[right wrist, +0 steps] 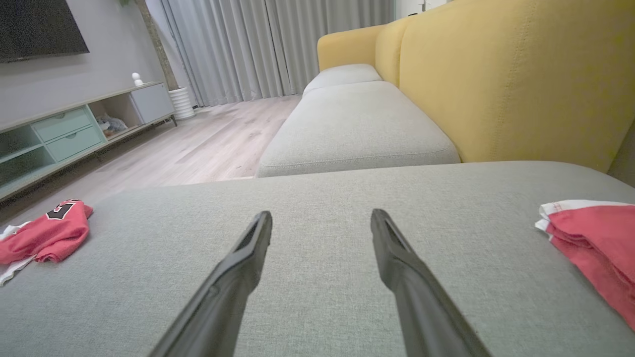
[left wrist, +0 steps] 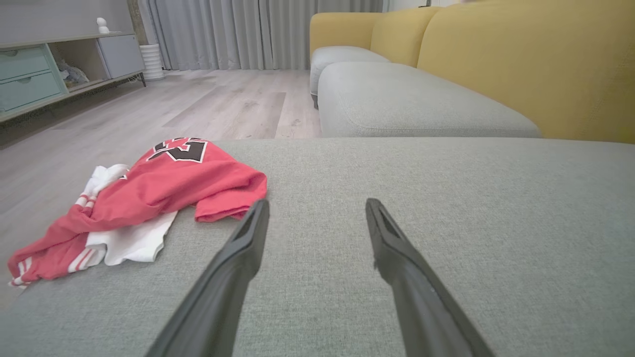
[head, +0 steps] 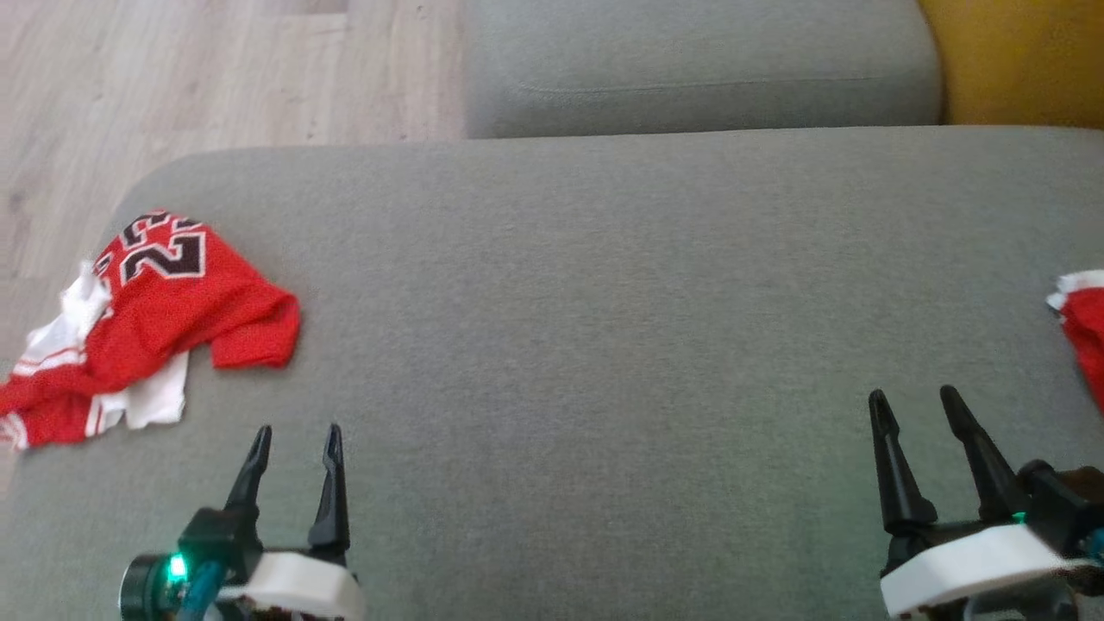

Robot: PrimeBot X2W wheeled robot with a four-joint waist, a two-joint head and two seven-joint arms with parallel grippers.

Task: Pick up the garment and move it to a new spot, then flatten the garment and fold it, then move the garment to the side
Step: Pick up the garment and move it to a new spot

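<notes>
Seat cushion [head: 604,345]: The broad grey cushion is serving as the work surface. Its middle is lying bare between the two arms, which looks like the best place for flattening.
Backrest [right wrist: 521,84]: The yellow backrest is bounding the cushion on the far right and is not obstructing the reach.
Garment [head: 172,302]: A red and white jersey with a black number is lying crumpled at the cushion's left edge, with its lower hem trailing toward the edge. The first step, the pick-up, appears not yet begun.
Second cloth [head: 1088,332]: Another red and white piece is sitting at the right edge, well apart from the jersey. It is likely not the target.
Right gripper [head: 913,394]: It is hovering over bare cushion near the second cloth, with its fingers spread and holding nothing.
Left gripper [head: 298,431]: It is hovering just beside the jersey, with its fingers spread and empty. The next move calls for this arm to swing left and pinch a raised fold. Nothing is standing in the way.
</notes>
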